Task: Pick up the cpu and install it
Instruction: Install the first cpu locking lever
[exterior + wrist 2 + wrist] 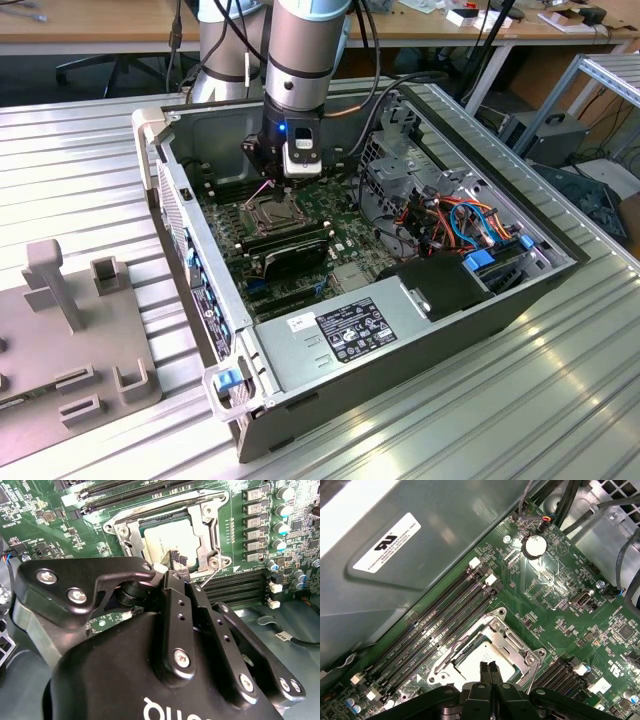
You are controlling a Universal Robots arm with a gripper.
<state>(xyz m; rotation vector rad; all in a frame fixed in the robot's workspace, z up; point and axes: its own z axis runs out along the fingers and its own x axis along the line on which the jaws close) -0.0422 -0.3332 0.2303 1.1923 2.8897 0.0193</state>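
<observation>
Gripper (489,667) is narrowed, its black fingertips pressed side by side over the edge of the cpu (167,536). I see that flat, dull-silver square lying in its socket, ringed by the bright metal frame (205,537) on the green board (555,595).

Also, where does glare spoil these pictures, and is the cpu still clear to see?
In the second wrist view glare washes the cpu pale, though its outline is clear; in the first wrist view light whitens the case wall; in the exterior view the table ribs shine bright.
</observation>
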